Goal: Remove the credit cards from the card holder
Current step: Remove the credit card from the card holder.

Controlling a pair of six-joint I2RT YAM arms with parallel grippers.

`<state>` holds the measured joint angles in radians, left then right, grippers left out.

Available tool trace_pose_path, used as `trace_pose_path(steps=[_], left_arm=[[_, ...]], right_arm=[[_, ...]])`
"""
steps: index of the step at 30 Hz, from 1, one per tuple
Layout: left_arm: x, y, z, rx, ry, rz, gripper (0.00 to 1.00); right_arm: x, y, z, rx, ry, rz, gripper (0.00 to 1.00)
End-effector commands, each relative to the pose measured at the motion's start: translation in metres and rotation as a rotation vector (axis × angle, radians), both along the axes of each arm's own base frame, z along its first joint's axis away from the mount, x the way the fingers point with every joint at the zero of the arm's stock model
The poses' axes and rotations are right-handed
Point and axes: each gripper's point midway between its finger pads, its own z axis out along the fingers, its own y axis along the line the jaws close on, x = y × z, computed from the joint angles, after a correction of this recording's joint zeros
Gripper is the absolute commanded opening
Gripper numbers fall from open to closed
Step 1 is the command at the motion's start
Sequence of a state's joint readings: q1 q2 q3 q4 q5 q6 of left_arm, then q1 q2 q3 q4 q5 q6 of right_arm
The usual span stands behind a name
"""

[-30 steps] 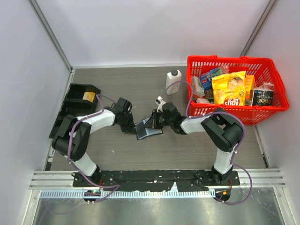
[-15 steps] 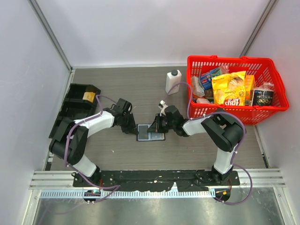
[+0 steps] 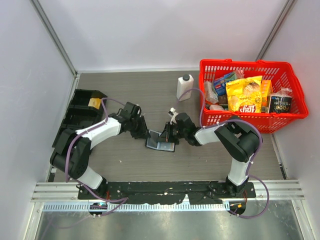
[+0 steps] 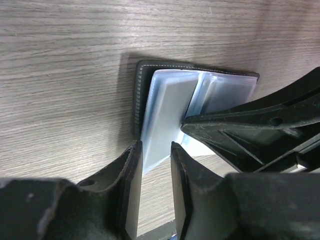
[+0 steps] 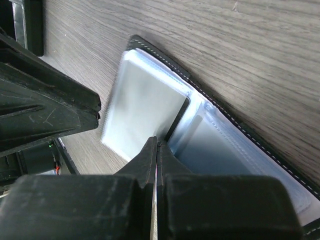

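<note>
Near the middle of the bench [image 3: 150,95], between the two arms: the card holder [image 3: 154,139] [image 4: 137,95], spread open and flat, inner side up; black stitched border plain along its edge.

In the half nearer the left arm: a clear, blue-edged sleeve with a pale face behind it; in the other half: clear sleeves [image 4: 225,92] with pale faces behind them, number of cards there impossible to tell.

Left gripper [image 3: 146,133] [image 4: 155,150] low over the bench at the sleeve's end; fingers [image 4: 131,165] parted a little, the sleeve's corner lying in the gap between their tips; contact with either tip not clear, no firm pinch visible.

Right gripper [image 3: 168,136] [image 5: 156,150] pressed together, nothing visible between its fingers; tip set down on the holder beside the middle fold, at the inner edge of the blue-edged sleeve; seen from the left wrist as a dark wedge across the sleeves.

Well apart, toward the far right: a red basket [image 3: 235,61] packed with groceries; just beside it, on its left, a white bottle [image 3: 184,88], upright; at the far left edge of the bench, a black tray [image 3: 80,97] with compartments.
</note>
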<state>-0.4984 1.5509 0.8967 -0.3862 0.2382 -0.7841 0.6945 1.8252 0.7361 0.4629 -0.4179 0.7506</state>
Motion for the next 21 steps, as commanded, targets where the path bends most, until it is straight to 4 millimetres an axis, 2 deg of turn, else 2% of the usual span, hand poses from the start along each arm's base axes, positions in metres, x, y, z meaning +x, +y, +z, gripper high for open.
trace_pose_path(steps=[1,3,5,7,10,13,16,19,21], left_arm=[[0.007,0.002,0.003,0.028,-0.036,0.015,0.35],[0.007,0.007,0.003,0.044,-0.043,0.034,0.44],[0.008,0.016,0.005,0.085,-0.064,0.062,0.58],[0.012,0.022,0.011,0.111,-0.093,0.066,0.62],[0.016,0.017,0.02,0.089,-0.114,0.052,0.6],[0.021,0.0,0.026,0.019,-0.116,0.021,0.54],[0.024,-0.013,0.027,-0.032,-0.097,0.003,0.47],[0.026,-0.019,0.024,-0.044,-0.083,-0.011,0.47],[0.024,-0.021,0.02,-0.041,-0.07,-0.026,0.46]], right_arm=[[-0.004,0.001,0.016,0.035,-0.013,0.009,0.01],[-0.003,0.002,0.02,0.04,-0.02,0.007,0.01],[-0.001,0.001,0.024,0.04,-0.028,-0.003,0.02],[0.002,-0.003,0.027,0.027,-0.04,-0.023,0.06],[0.004,-0.008,0.032,-0.003,-0.061,-0.033,0.13],[0.008,-0.018,0.027,-0.061,-0.072,-0.061,0.15],[0.008,-0.036,0.009,-0.146,-0.035,-0.107,0.15],[0.006,-0.055,-0.005,-0.215,0.001,-0.161,0.17],[0.007,-0.062,-0.006,-0.249,0.001,-0.188,0.2]])
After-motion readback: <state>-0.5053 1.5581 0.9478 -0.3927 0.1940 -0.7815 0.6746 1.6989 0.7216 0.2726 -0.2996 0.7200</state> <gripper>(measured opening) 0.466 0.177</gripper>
